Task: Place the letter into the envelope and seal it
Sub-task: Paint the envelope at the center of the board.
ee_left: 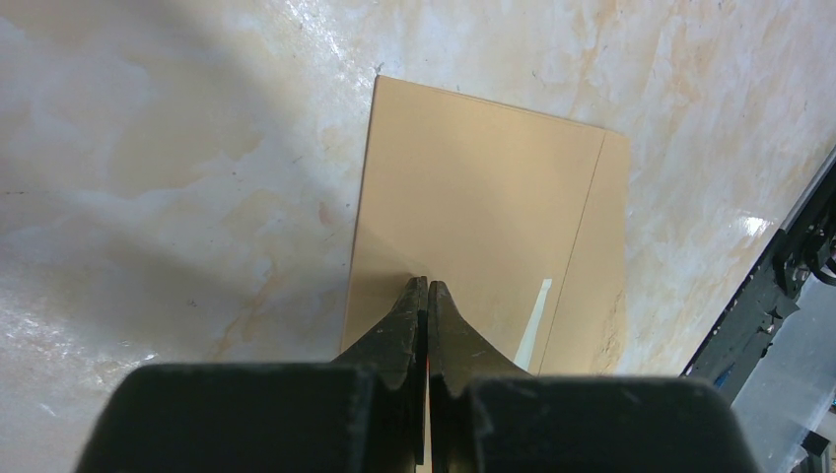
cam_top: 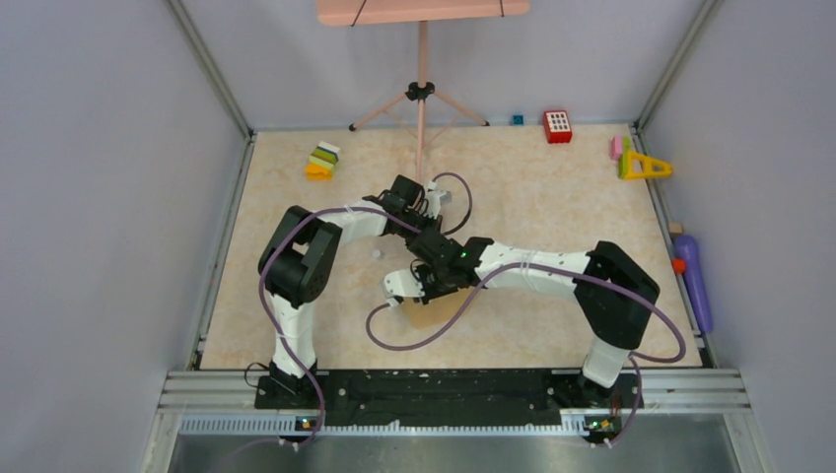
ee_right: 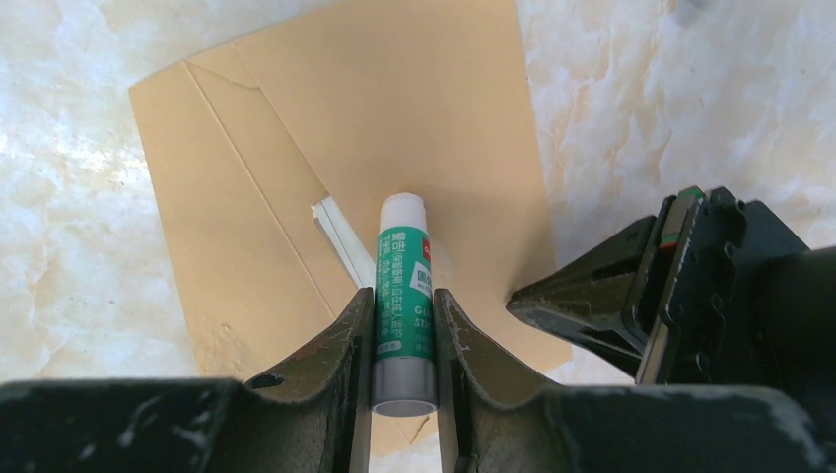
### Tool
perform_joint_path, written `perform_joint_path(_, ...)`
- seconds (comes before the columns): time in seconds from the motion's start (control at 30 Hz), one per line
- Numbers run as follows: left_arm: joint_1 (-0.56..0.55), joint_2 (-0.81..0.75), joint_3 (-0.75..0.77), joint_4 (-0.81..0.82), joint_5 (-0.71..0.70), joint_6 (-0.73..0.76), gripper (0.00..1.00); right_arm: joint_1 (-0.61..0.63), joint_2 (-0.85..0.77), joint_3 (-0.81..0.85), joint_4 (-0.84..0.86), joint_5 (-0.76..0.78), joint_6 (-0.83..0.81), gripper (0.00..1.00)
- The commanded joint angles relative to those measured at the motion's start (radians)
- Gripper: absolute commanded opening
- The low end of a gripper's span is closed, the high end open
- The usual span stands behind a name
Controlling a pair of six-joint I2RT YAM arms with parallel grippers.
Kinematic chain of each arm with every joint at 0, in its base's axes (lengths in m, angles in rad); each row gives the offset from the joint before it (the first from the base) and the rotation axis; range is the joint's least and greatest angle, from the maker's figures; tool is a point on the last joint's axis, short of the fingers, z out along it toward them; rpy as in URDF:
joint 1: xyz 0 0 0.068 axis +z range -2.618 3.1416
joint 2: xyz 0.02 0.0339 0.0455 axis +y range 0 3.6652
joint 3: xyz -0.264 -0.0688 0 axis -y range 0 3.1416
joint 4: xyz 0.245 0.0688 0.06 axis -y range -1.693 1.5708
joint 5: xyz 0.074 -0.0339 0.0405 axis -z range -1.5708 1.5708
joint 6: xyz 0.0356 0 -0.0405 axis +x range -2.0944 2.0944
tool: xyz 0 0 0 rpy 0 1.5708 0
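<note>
The right gripper [ee_right: 402, 293] is clamped on a glue stick [ee_right: 404, 266]. Its two fingers stand narrow on either side of the green-labelled tube, with the grey end back between them and the white end pointing ahead and down. That white end sits over the envelope [ee_right: 424, 108], right at its surface, though I cannot tell whether it touches the paper. The envelope lies flat on the marbled table [ee_right: 79, 246], directly beneath and ahead of this gripper, and a diagonal fold line runs across its brown face.

Just left of the glue stick, along that fold, a thin pale strip of the letter [ee_right: 335, 235] shows. The rest of the sheet is hidden by brown paper.

The left gripper [ee_left: 427, 286] comes in from the right gripper's right side, close beside it but apart from it. Its jaws are pressed fully together with no gap between them. Its tips meet the envelope on its plain brown face near one edge, and I cannot tell whether any paper is pinched between them. In the left wrist view the same pale strip of the letter lies just right of those tips, and the envelope stretches away in front of them.
</note>
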Motion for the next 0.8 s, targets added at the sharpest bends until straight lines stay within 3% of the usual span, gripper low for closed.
perform_joint_path(0.0,-0.022,0.087,-0.034,-0.03,-0.158,0.053,0.0,-0.028,-0.075,-0.008,-0.016,0.0,-0.007,0.0)
perform_joint_path(0.77,-0.025,0.087,-0.033,-0.031,-0.161,0.055,0.0,-0.036,-0.08,-0.039,-0.051,-0.064,-0.049,0.0)
